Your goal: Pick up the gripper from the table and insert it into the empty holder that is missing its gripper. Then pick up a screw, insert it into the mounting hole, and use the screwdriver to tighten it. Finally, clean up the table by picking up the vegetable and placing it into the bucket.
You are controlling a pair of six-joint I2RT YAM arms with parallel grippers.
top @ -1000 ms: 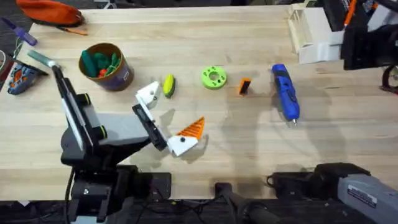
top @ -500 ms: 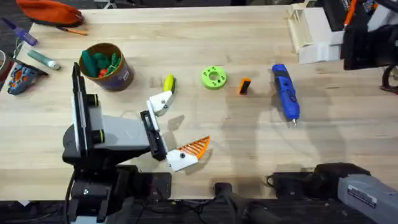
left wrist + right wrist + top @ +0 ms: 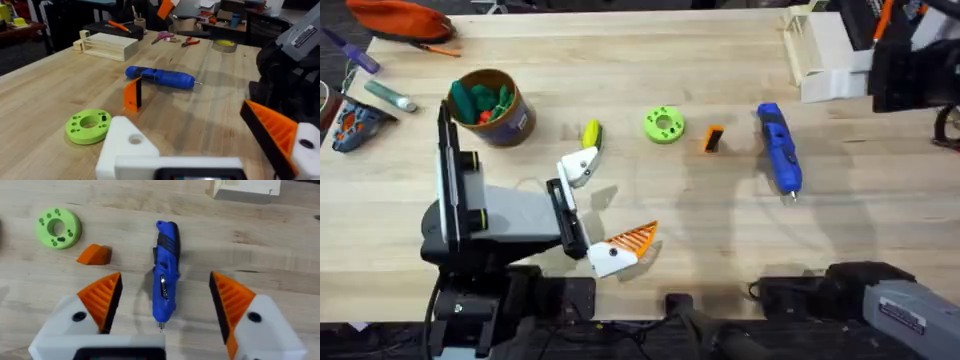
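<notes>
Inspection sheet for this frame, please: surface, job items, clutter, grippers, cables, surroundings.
Surface: wooden table, intact.
Job's things: orange gripper tip between green disc and blue screwdriver; corn on table; bucket holding toy vegetables.
Clutter: white rack, orange pouch.
Grippers: left gripper open, one holder bare; right gripper open above screwdriver.
Cables: black ones by the arm bases.
Surroundings: cluttered benches.
</notes>
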